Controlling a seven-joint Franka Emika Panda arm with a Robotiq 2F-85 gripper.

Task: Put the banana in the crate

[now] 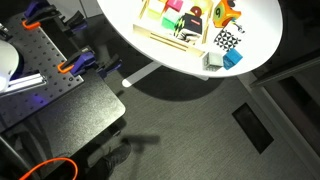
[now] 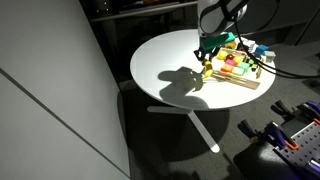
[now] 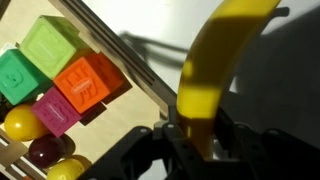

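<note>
1. White round table point(image 2: 160, 60) carries everything in both exterior views.
2. Wooden crate point(image 2: 241, 82) sits on the table's right part in an exterior view, packed with coloured blocks point(image 3: 88, 82).
3. My pincer point(image 3: 200, 132) is closed narrowly around the banana's lower end, a finger pressing each side.
4. Banana point(image 3: 215, 70) hangs over bare tabletop just left of the crate in an exterior view point(image 2: 205, 70), outside its wall.
5. Checkered cube point(image 1: 227, 40) and blue block point(image 1: 233, 60) stand close together near the crate.

Arm point(image 2: 213, 14): white rounded links with dark joint bands, thin dark cable point(image 2: 244, 14) looping alongside; gripper point(image 3: 200, 138): matte black, blocky, edges blurred in the wrist view.
</note>
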